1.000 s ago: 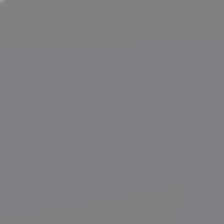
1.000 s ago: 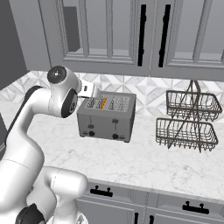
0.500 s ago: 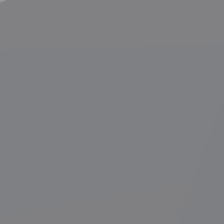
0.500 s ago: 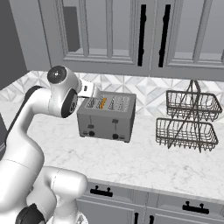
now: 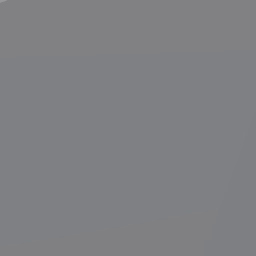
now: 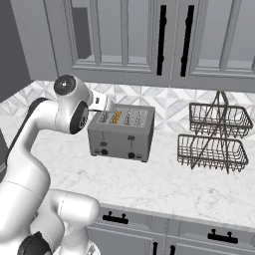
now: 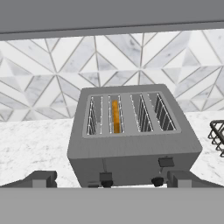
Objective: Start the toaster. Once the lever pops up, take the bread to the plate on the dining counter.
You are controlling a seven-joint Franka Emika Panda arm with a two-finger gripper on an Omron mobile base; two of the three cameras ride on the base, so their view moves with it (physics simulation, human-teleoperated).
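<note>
Looking down past the wide-spread gripper [image 7: 111, 177] at the toaster [image 7: 131, 135] just ahead, bread [image 7: 115, 116] standing in one slot, the left lever low and the right one high on the near face.

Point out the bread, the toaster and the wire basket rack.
bread [image 7: 115, 116]: hand view, top edge showing in the second slot.
toaster [image 6: 119, 142]: right base view, front face.
wire basket rack [image 6: 213, 149]: right base view, lower basket.

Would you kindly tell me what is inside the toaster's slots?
The toaster holds one bread slice in its second slot from the left, only the golden top edge showing; the other three slots look empty.
</note>
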